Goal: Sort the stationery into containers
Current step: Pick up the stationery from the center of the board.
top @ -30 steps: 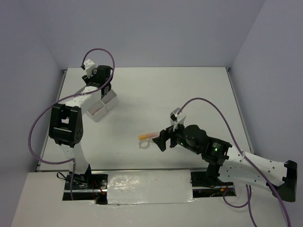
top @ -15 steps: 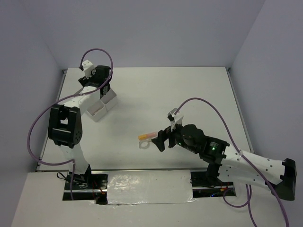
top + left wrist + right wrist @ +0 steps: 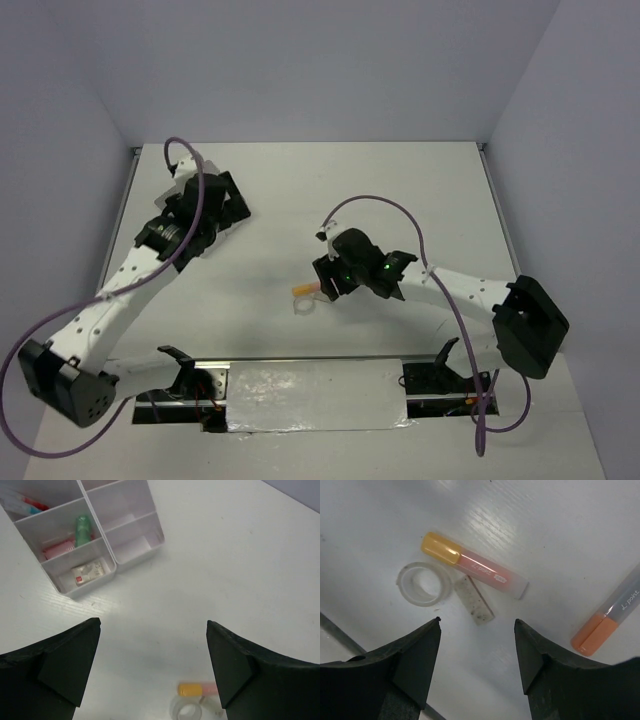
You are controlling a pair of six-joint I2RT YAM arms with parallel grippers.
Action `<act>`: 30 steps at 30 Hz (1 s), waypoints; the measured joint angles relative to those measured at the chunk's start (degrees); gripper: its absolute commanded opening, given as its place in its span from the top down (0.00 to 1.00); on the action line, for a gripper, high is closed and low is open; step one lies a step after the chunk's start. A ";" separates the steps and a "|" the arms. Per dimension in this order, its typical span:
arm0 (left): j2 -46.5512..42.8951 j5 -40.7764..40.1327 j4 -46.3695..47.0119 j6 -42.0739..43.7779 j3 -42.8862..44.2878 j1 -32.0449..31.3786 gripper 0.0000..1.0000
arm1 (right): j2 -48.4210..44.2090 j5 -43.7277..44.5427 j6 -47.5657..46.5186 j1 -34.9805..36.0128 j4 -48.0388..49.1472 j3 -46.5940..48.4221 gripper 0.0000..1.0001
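While left gripper [image 3: 153, 624] and right gripper [image 3: 477, 622] gape empty, orange-tipped marker [image 3: 606, 619] seen only from right wrist

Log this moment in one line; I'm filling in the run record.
left claw: open, empty, short of trays | right claw: open above eraser | loose: pink marker, tape, orange marker

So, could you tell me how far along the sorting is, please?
Done: pens, a green marker, a pink item and an eraser lie in the trays. In hand: nothing; the left pincer and right pincer are both open, the right hovering over the leftovers. Left: tape ring, yellow-capped marker, grey strip and orange marker, all on the table.
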 measured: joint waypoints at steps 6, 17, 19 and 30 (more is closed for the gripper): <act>-14.53 2.01 -5.64 1.53 -3.52 -3.04 0.01 | 6.80 -5.38 -3.34 -2.16 -0.07 0.46 0.37; -19.50 2.49 -7.98 4.61 -7.43 -2.99 0.01 | 18.14 -4.81 -4.98 -1.73 -0.44 4.98 0.50; -17.73 3.23 -7.91 5.09 -8.92 -2.99 0.01 | 18.23 -4.33 -5.25 -1.51 -0.46 5.01 0.53; -16.98 6.54 -6.93 5.95 -11.13 -2.99 0.01 | 18.23 -0.33 -4.76 2.19 -4.00 6.49 1.00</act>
